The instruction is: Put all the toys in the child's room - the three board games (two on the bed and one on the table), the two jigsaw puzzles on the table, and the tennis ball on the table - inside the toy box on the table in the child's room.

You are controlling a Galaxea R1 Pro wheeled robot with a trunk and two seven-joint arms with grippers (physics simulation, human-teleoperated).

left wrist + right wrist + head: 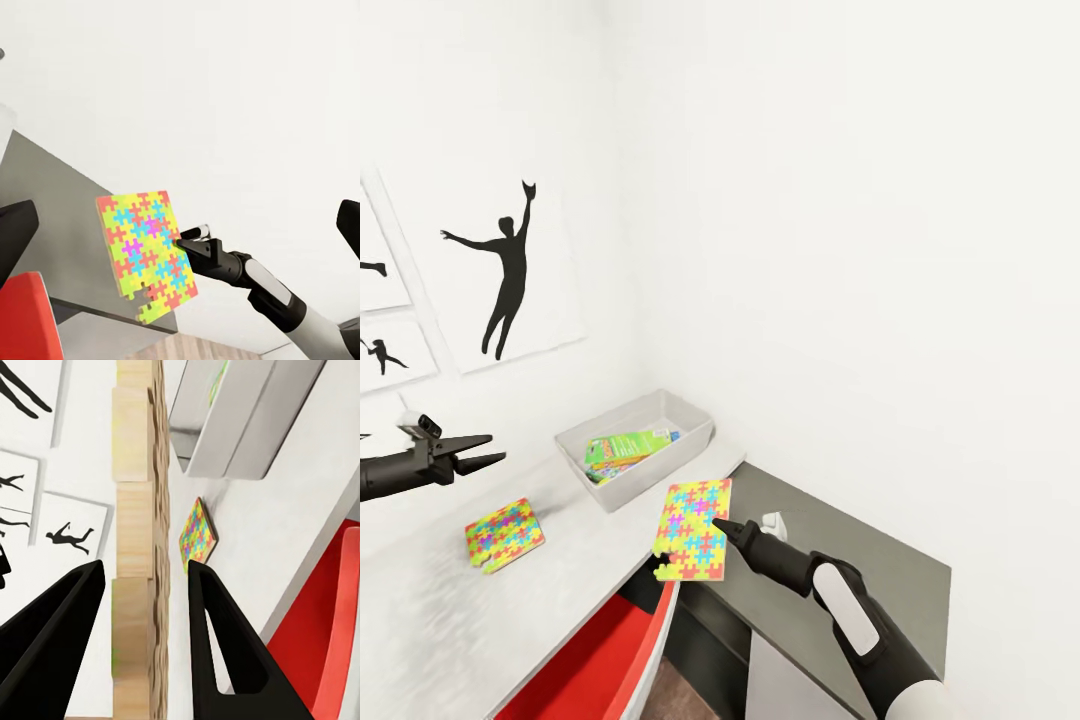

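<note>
My right gripper is shut on a jigsaw puzzle, a multicolour square that hangs tilted in the air over the table's near edge. In the right wrist view the puzzle's wood-coloured edge runs between the two black fingers. A second jigsaw puzzle lies flat on the pale table. Further back stands the grey toy box, with a green-edged board game inside. My left gripper hovers open above the table's left part, apart from everything. The left wrist view looks at the held puzzle.
A lower dark grey cabinet adjoins the table on the right, under my right arm. Below the table's front edge is a red object. White walls close in behind and to the right, and black silhouette prints hang on the left wall.
</note>
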